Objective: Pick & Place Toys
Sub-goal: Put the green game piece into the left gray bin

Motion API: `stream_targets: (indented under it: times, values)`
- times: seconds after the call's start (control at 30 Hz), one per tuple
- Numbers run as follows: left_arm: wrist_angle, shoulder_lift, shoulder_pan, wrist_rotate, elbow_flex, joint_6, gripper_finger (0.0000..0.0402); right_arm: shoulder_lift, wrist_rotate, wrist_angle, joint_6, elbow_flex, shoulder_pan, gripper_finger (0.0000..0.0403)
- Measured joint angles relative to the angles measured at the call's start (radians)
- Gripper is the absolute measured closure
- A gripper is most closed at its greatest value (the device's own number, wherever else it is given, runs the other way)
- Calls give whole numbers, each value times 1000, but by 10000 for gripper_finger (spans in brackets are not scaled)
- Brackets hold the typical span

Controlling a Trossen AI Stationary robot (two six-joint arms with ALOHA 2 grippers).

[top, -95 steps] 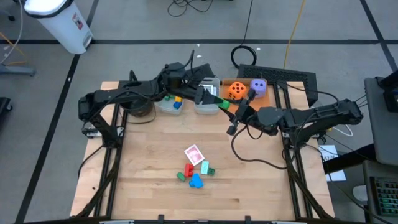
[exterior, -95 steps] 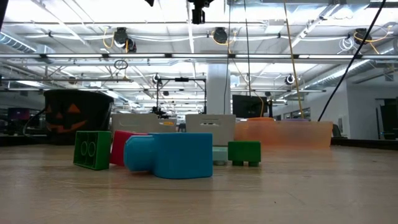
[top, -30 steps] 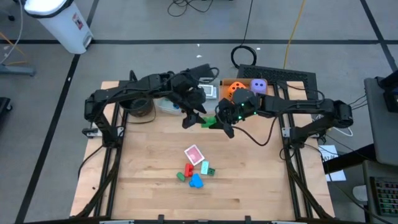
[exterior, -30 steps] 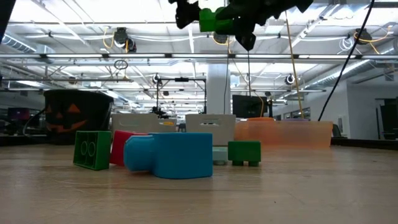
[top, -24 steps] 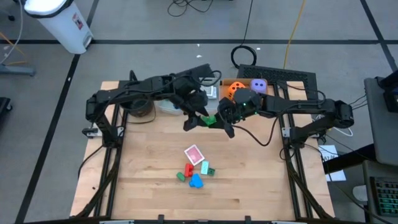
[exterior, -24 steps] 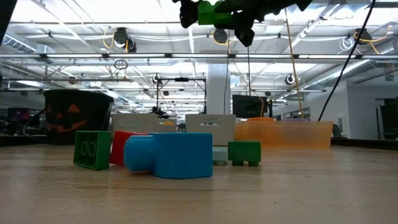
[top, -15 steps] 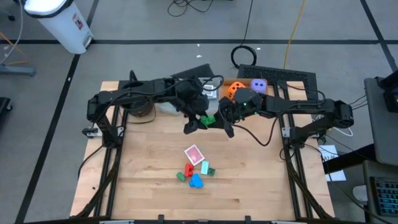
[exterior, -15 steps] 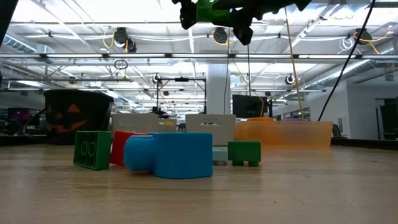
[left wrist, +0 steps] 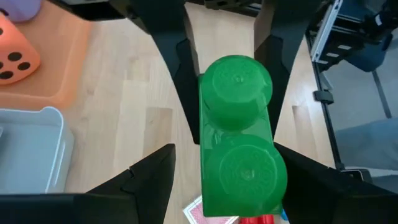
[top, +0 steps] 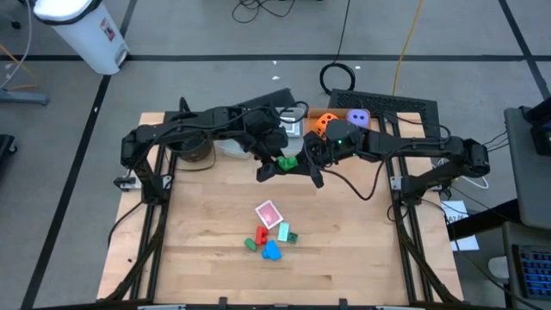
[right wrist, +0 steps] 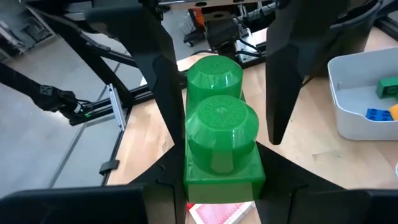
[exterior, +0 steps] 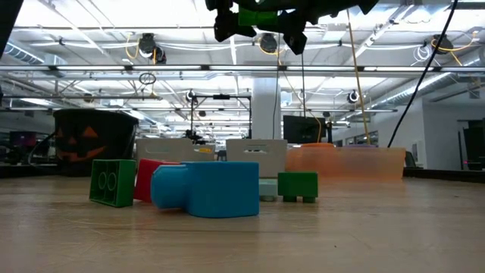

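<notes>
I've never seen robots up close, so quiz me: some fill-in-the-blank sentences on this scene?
The right tool grips a ___ block in mid-air.
The block has ___ round studs.
The left tool stands ___ around it, not clamping.
Beside the orange die sits a ___ die.
Missing words: green; two; open; purple.

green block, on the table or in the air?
In the air. The green block sits between the right gripper, shut on it, and the open left gripper, high above the table.
</notes>
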Motion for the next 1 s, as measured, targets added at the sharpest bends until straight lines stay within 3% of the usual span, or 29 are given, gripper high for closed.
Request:
stream_targets:
  times: [0.23,0.5,0.73,1.0]
  values:
    - [-4,0,1,-5,0,-14,157,0,-4,-3,-2,0,0,288]
    - [-3,0,6,0,0,-14,270,0,2,-9,0,0,0,288]
    - [-3,0,7,7,0,6,271,0,3,-9,-13,0,0,286]
    - [-7,0,8,23,0,39,271,-4,1,-6,5,0,1,220]
